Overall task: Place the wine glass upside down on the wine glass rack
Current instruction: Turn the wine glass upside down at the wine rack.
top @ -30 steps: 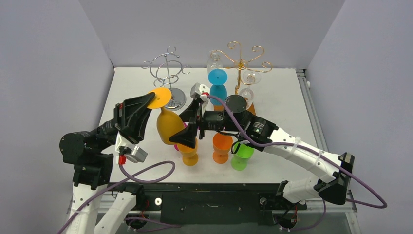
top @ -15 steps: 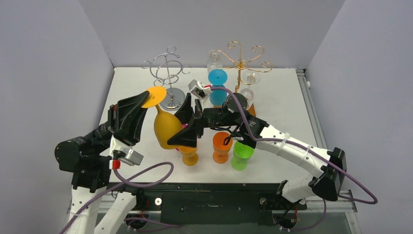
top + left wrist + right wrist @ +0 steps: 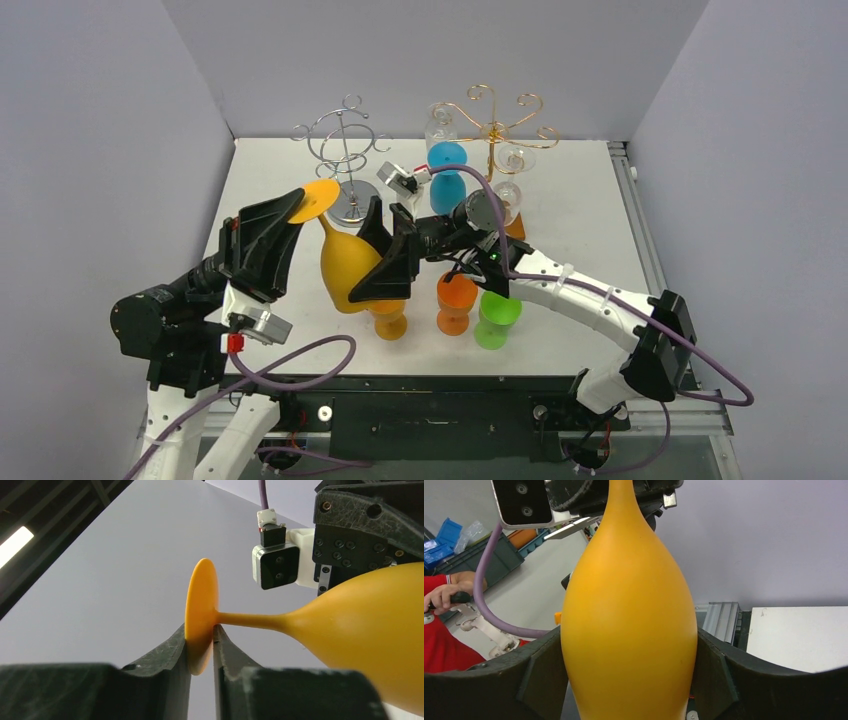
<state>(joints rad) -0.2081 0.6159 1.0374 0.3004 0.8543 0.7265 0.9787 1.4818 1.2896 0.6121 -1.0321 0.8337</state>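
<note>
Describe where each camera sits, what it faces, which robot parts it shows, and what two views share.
Top external: fixed above and behind, looking down on the table; left arm and right arm show.
Left wrist: on the left arm, looking along the left tool, shut on the foot of the yellow-orange wine glass.
Right wrist: on the right arm, facing that glass's bowl between the right tool's fingers.
Shared: both wrist views show this glass.
</note>
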